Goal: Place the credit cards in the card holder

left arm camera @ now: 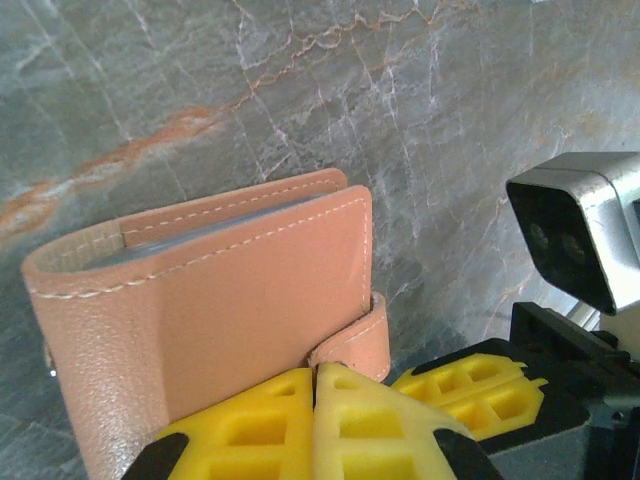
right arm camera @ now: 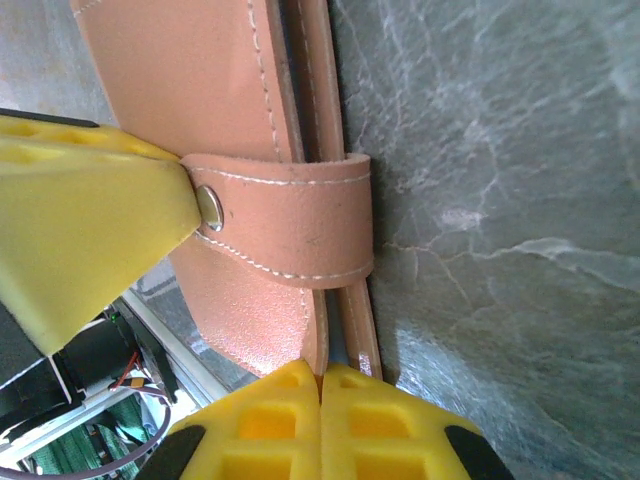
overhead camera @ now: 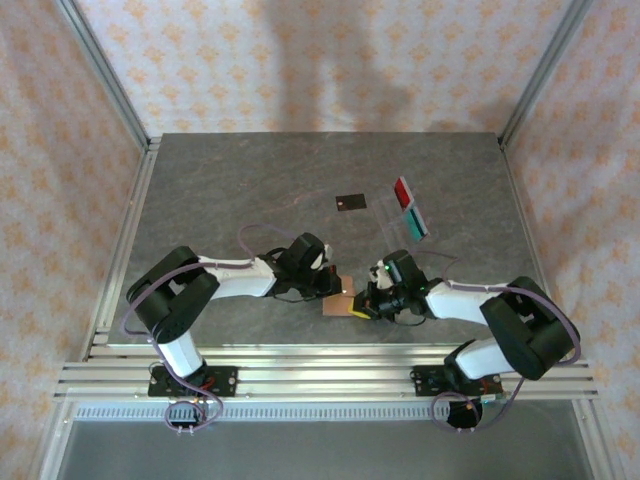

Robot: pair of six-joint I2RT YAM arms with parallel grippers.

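A tan leather card holder [overhead camera: 337,306] stands on edge on the grey table near the front, between both grippers. My left gripper [left arm camera: 318,372] is shut on the end of its snap strap [right arm camera: 300,225]. The right gripper [right arm camera: 320,372] is shut on the lower edge of the holder's cover [right arm camera: 190,60]. Farther back lie the credit cards: a black one [overhead camera: 349,201] flat on the table, and a red one [overhead camera: 404,190] and a teal one [overhead camera: 414,220] propped in a clear stand, all apart from both grippers.
Metal frame posts and patterned fabric walls enclose the table [overhead camera: 220,200]. An aluminium rail [overhead camera: 320,378] runs along the near edge just in front of the holder. The right arm's wrist camera [left arm camera: 580,230] sits close to the left gripper.
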